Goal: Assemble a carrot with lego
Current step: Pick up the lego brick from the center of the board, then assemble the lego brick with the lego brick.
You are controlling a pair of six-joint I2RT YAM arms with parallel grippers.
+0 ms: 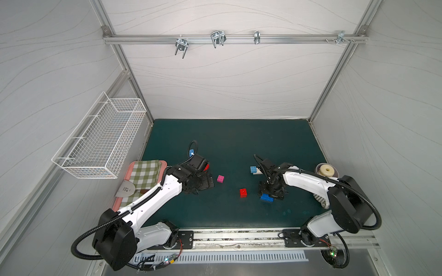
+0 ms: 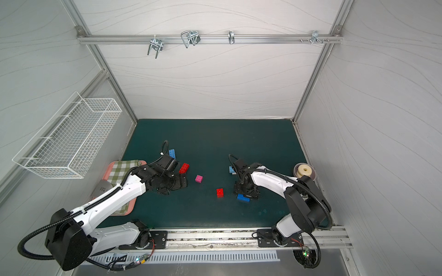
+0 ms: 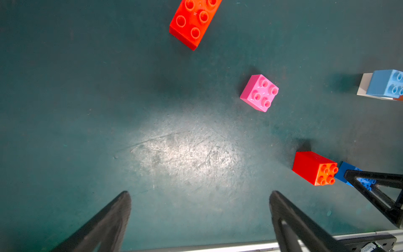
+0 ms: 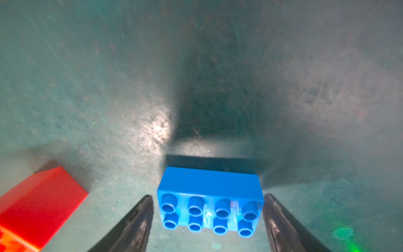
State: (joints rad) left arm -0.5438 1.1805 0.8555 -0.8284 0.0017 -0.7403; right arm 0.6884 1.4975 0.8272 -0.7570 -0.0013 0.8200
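Observation:
Loose lego lies on the green mat [image 1: 229,143]; no carrot stack shows. My right gripper [image 1: 270,194] [image 4: 208,196] is low over the blue oblong brick [image 1: 265,198] [image 4: 209,185]. It is open, with a finger on each side of the brick and a thin gap on one side. Left of it stands a red square brick [image 1: 243,192] [image 3: 309,167]. Further back, a light-blue brick [image 1: 253,169] [image 3: 386,84] sits on a white bar [image 1: 257,173]. My left gripper [image 1: 192,191] [image 3: 200,193] hangs open and empty. The pink brick [image 1: 220,178] [image 3: 259,92] and the red oblong brick [image 2: 184,168] [image 3: 194,21] lie nearby.
Another light-blue oblong brick [image 2: 172,153] lies behind the left arm. A pink tray [image 1: 165,162] with a checked cloth [image 1: 146,172] and a metal scraper [image 1: 126,190] is at the left. A cream ring [image 1: 327,170] is at the right, a wire basket [image 1: 102,143] on the left wall.

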